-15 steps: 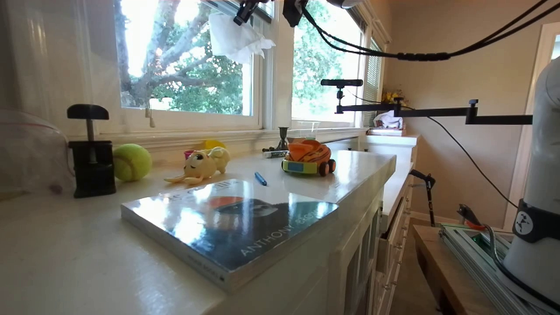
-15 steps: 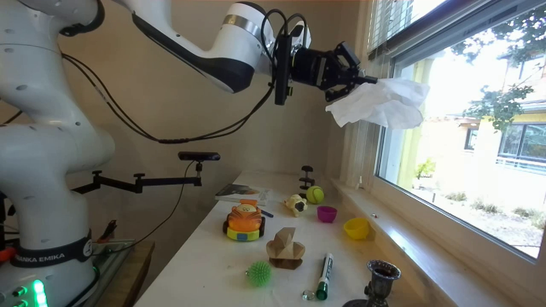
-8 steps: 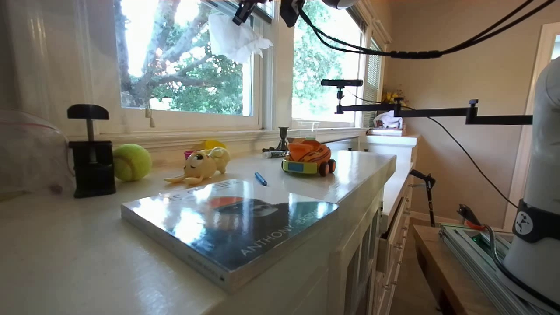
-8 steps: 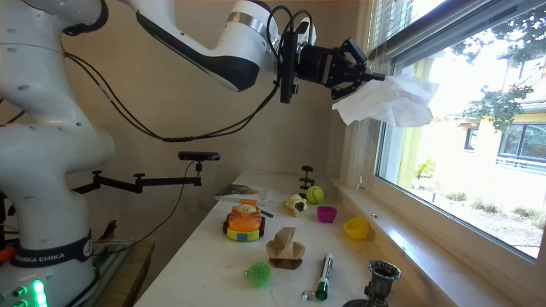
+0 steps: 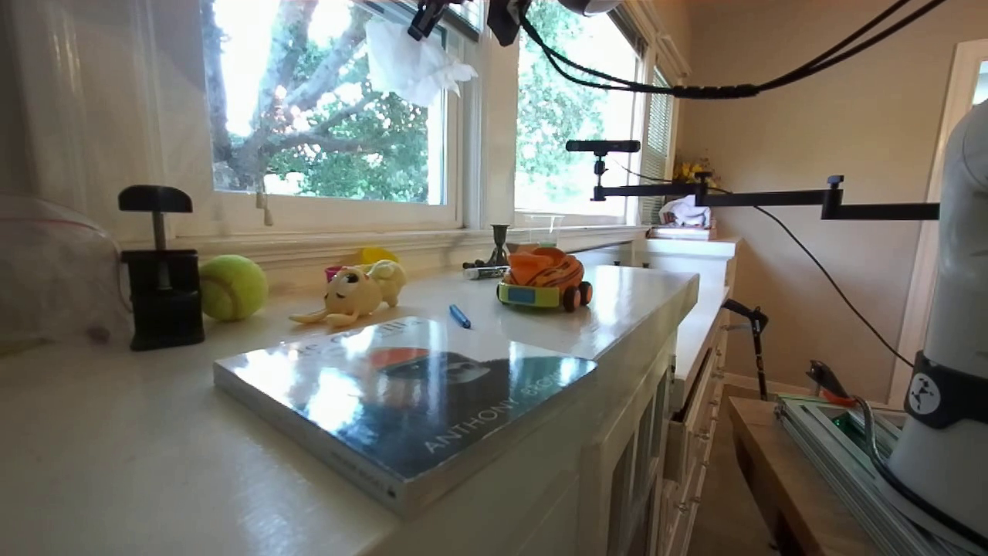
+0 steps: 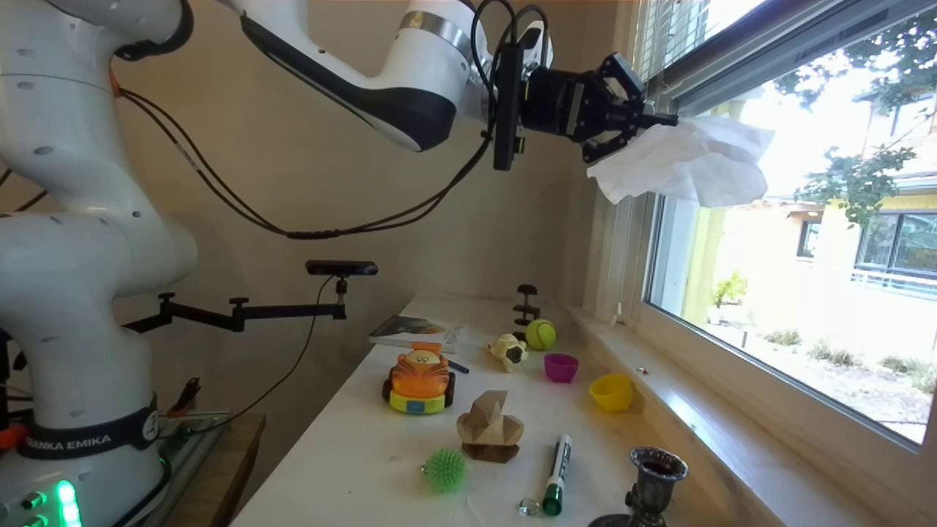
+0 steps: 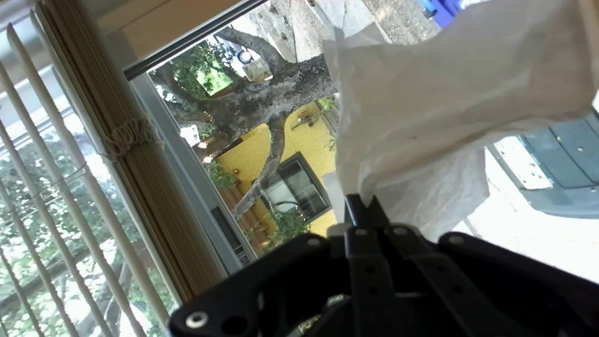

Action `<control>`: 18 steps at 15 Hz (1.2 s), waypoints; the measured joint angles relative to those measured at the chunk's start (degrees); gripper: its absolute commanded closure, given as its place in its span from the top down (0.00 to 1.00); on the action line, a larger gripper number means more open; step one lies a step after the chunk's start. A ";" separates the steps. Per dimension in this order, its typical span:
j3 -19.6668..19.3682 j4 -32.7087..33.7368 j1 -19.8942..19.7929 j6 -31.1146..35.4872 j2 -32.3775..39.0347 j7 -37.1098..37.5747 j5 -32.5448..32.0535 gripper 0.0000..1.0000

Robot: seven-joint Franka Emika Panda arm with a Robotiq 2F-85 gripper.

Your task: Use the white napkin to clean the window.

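My gripper (image 6: 670, 120) is shut on the white napkin (image 6: 694, 162), a thin crumpled sheet that spreads out and hangs beyond the fingertips. In the wrist view the gripper (image 7: 364, 202) comes in from the bottom, with the napkin (image 7: 435, 93) fanned toward the upper right. The window (image 6: 798, 293) is a wide glass pane in a white frame. Tree branches show through it in an exterior view (image 5: 324, 116) and in the wrist view (image 7: 276, 107). The napkin (image 5: 417, 66) overlaps the upper part of the pane there. I cannot tell whether it touches the glass.
Blinds (image 7: 84, 187) and a window frame lie left of the gripper in the wrist view. Below, the white counter holds a book (image 5: 401, 394), an orange toy truck (image 6: 421, 384), a yellow cup (image 6: 612, 392), a candle holder (image 6: 657, 476) and several small things. The sill (image 6: 703, 417) runs under the window.
The gripper has moved steadily toward the window and slightly up, carrying the napkin with it. The napkin overlaps more of the pane. The counter things have not moved.
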 measured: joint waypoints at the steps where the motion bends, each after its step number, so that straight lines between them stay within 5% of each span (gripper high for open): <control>1: -0.21 0.49 -0.03 0.05 0.36 0.00 -0.23 0.00; 18: -0.59 5.57 -0.08 0.65 5.03 -0.09 -0.47 0.01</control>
